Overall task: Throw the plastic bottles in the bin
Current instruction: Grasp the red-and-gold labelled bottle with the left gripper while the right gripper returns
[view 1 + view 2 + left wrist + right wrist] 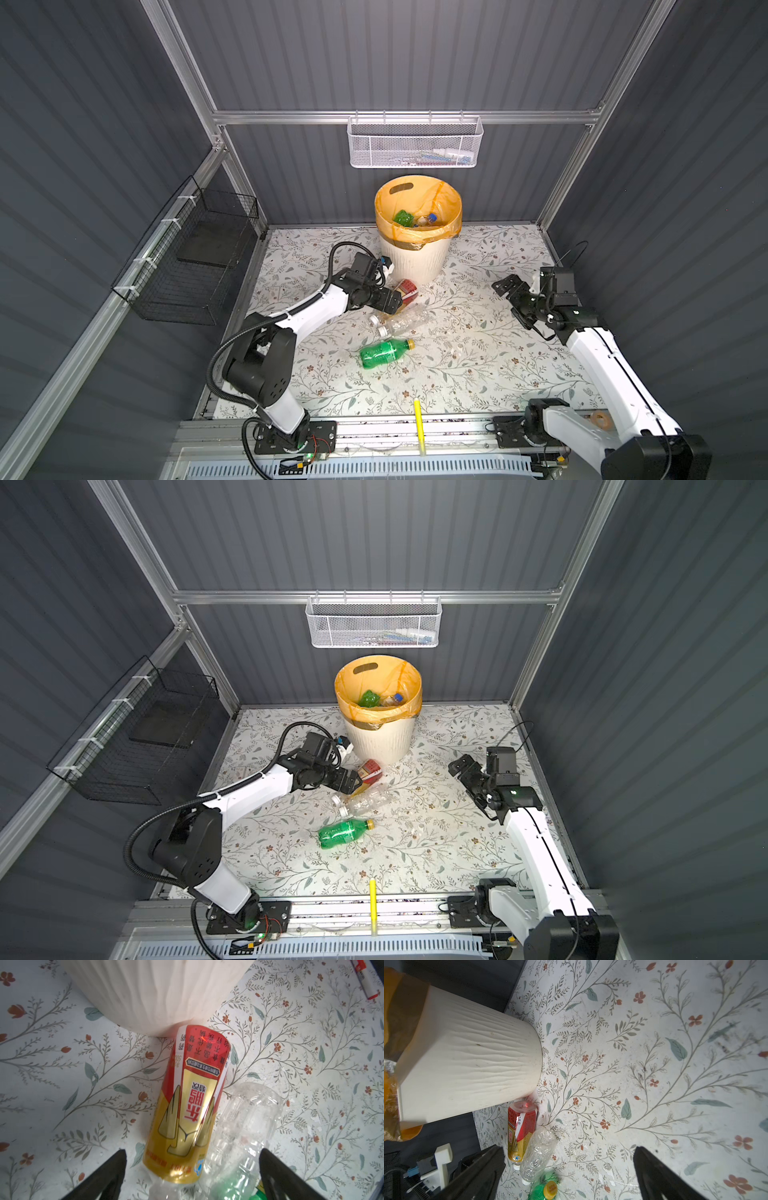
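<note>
**Left hand (pixel 390 302), released.** Its fingers (pixel 108 1176) are spread wide over the floral-patterned desk (pixel 498 374). In the left wrist view we find the neck ends of two plastic bottles lying between them. One is a red-and-gold-labelled plastic bottle (pixel 406 290). The other, touching its side, is a clear crumpled plastic bottle (pixel 405 321). We see neither finger touching either bottle.

**Bin.** The labelled bottle lies on its side with its base against the foot of the round cream-white ribbed plastic bin (pixel 417 259). The bin stands upright at the back of the desk, lined with a translucent orange-yellow bag (pixel 451 224). Inside it we make out a green bottle (pixel 402 217) and a blue-capped bottle (pixel 431 217).

**Loose bottle.** A green plastic bottle with a yellow cap (pixel 384 353) lies on its side near the clear one, toward the front.

**Right hand (pixel 509 301), likewise released.** Its fingers (pixel 658 1174) are apart over bare desk, well apart from the bottles.

**Surroundings.**
- A white mesh basket (pixel 415 143) hangs on the back rail above the bin.
- A black wire basket (pixel 187 266) hangs on the left wall.
- A thin yellow marker pen (pixel 419 424) lies across the desk's front edge.
- A white pen with red ends (pixel 365 980) lies on the desk in the left wrist view.

**Obstructions.** The bin wall hems the labelled bottle at its base, and the clear bottle crowds one flank.
</note>
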`<state>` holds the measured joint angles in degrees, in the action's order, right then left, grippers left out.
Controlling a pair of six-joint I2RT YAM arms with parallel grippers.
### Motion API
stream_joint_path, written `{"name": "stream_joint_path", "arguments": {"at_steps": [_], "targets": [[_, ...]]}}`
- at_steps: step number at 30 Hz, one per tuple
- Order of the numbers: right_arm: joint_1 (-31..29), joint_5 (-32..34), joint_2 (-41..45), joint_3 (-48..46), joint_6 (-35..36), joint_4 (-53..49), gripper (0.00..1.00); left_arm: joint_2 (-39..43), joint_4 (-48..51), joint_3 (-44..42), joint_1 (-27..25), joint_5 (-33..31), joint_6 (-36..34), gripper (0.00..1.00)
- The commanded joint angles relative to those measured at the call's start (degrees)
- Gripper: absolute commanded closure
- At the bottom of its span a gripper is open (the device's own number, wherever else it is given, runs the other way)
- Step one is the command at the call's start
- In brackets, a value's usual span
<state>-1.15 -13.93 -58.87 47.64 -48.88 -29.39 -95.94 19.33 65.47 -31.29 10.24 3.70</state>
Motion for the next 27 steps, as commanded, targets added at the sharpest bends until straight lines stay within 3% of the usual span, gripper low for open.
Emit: {"name": "stream_joint_path", "arguments": {"at_steps": [1, 15, 27], "targets": [[0.2, 0.2, -0.6, 0.5, 1.5, 1.4, 0.01, -3.3, 1.2, 3.3, -0.9, -2.2, -3.3, 0.01], [0.8, 0.9, -2.1, -1.4, 3.5, 2.5, 0.01, -14.4, 0.5, 9.6, -1.6, -3.6, -3.6, 0.06], [1.6, -0.2, -2.2, -4.7, 2.8, 5.5, 0.01, -13.0, 0.5, 8.4, -1.6, -7.0, -3.7, 0.37]]}}
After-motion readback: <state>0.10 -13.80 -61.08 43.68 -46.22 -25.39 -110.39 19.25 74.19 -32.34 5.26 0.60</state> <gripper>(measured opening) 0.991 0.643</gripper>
